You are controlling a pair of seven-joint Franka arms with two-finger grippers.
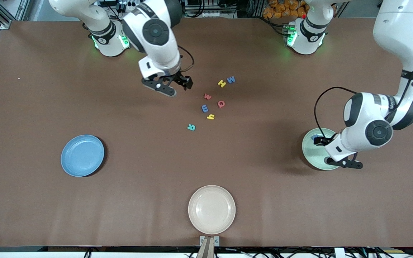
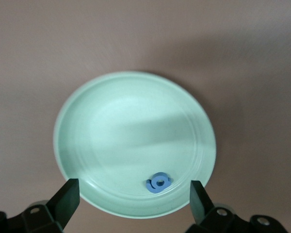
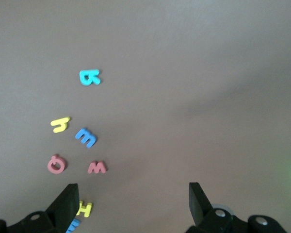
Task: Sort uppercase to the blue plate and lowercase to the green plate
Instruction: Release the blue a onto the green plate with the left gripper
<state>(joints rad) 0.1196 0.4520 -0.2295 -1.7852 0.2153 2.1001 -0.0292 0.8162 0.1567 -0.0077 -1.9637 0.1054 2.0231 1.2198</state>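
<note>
The pale green plate [image 1: 312,154] lies toward the left arm's end of the table, with the blue g [image 1: 314,137] in it. My left gripper [image 1: 322,142] hovers open and empty over this plate [image 2: 131,121], above the g [image 2: 159,183]. The blue plate [image 1: 82,155] lies empty toward the right arm's end. Mid-table lie yellow H [image 1: 222,83], blue W [image 1: 231,79], red w [image 1: 208,96], red Q [image 1: 221,104], blue m [image 1: 204,108], yellow h [image 1: 210,116] and teal R [image 1: 191,127]. My right gripper [image 1: 175,85] hangs open and empty over bare table beside the letters, toward the right arm's end.
A cream plate [image 1: 212,209] lies empty near the table's front edge. The right wrist view shows R [image 3: 89,76], h [image 3: 60,124], m [image 3: 86,137], Q [image 3: 56,164], w [image 3: 97,168] and H [image 3: 84,208] on the brown table.
</note>
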